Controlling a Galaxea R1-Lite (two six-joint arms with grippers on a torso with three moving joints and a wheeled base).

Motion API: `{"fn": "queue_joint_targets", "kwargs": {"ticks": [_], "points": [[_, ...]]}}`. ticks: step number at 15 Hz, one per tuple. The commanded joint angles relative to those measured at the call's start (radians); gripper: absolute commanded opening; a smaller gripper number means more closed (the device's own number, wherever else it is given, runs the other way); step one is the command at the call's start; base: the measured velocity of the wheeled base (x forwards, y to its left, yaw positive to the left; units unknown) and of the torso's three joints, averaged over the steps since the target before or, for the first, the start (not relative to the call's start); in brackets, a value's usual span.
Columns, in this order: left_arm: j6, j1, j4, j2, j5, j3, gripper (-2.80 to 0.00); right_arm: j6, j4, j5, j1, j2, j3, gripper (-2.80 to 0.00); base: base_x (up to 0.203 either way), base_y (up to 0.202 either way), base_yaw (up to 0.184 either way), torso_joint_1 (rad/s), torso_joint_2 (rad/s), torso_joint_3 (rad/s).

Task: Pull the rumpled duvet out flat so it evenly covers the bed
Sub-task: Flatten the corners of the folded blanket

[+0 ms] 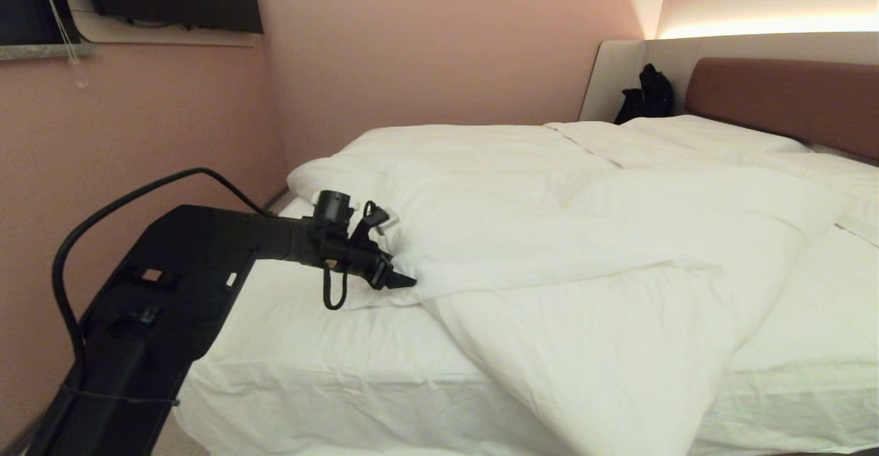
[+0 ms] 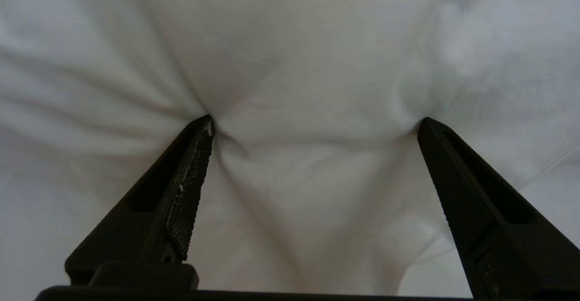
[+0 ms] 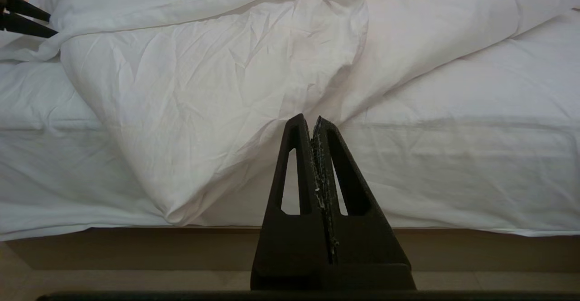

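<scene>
The bed (image 1: 329,380) fills the room ahead, its white fitted sheet (image 1: 288,318) bare along the near edge and its reddish-brown headboard (image 1: 783,102) far beyond the jaws at the back. Two flat pillows (image 1: 714,137) lie just in front of that headboard.

Across the mattress sprawls the duvet (image 1: 549,236), thick and rumpled, folded back on itself in a diagonal heap. One puffy corner spills over the near side of the bed and hangs down the mattress front, right ahead of the right gripper (image 3: 312,122). That right gripper sits low, before the bed's side, and its jaws are pressed tight together, with nothing between them.

Now the left gripper (image 1: 402,280): the arm reaches in from the left over the sheet, and the jaws meet the folded edge of the duvet. In the left wrist view the jaws stand wide apart, both fingertips (image 2: 204,126) pushed into the white cloth, which dimples and creases around each tip and bulges between them. No fold is pinched.
</scene>
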Motion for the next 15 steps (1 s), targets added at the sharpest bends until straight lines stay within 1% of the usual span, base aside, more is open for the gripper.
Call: {"fn": "queue_joint_targets", "kwargs": {"ticks": [1,15], "points": [[0.003,-0.002,-0.003,0.035,-0.001,-0.002,0.0,0.0,0.0,0.001,0.0,0.001,0.0,-2.8,0.0,0.0,0.0,0.0,0.0,0.0],[-0.001,-0.002,-0.011,0.081,-0.001,-0.002,0.0,0.0,0.0,0.001,0.0,0.001,0.0,-2.8,0.0,0.0,0.0,0.0,0.0,0.0]]}}
